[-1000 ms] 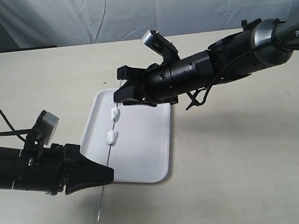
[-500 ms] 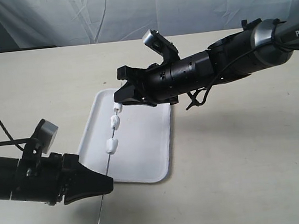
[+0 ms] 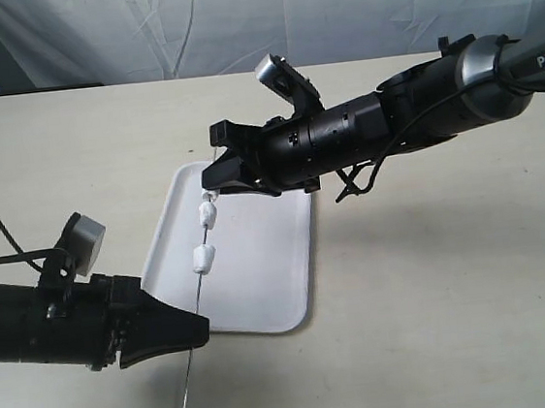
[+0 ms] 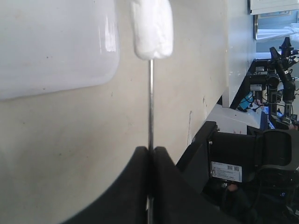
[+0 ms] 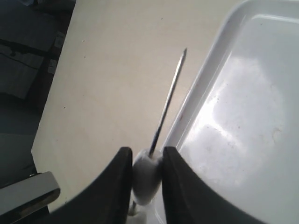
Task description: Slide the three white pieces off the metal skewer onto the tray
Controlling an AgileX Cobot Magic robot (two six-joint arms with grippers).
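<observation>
1. My left hand (image 3: 200, 330) is pressed shut on the metal skewer (image 3: 199, 292), low on its shaft. The left wrist view shows both fingers together with the rod pinched between them. The blunt end pokes out behind that hand, over the bench (image 3: 436, 274).
2. My right hand (image 5: 147, 153) is clamped on the uppermost piece (image 5: 145, 179). One finger presses on each side of it, and the skewer's pointed tip sticks out bare beyond the fingers.
3. As far as I can see, all of the three white pieces (image 3: 206, 214) are threaded on the rod. The lowest piece (image 3: 203, 259) sits alone partway down, well clear of the left hand. The middle one is just below the piece I am gripping.
4. The tray (image 3: 270, 272) lies flat on the bench beneath the upper stretch of the slanted skewer. Its surface looks bare, and I see no piece lying in it.
5. My reading is that nothing has been delivered yet, so it is none of three. The grips look set for the first strip, with one hand anchoring the rod and the other holding the top piece near the pointed end.
6. What remains is to draw that piece off the tip, let it fall, and then do the same for the other two.
7. One doubt: the wrist views put the rod close to the tray's long rim. I cannot tell whether a released piece would land inside or just beside it.
</observation>
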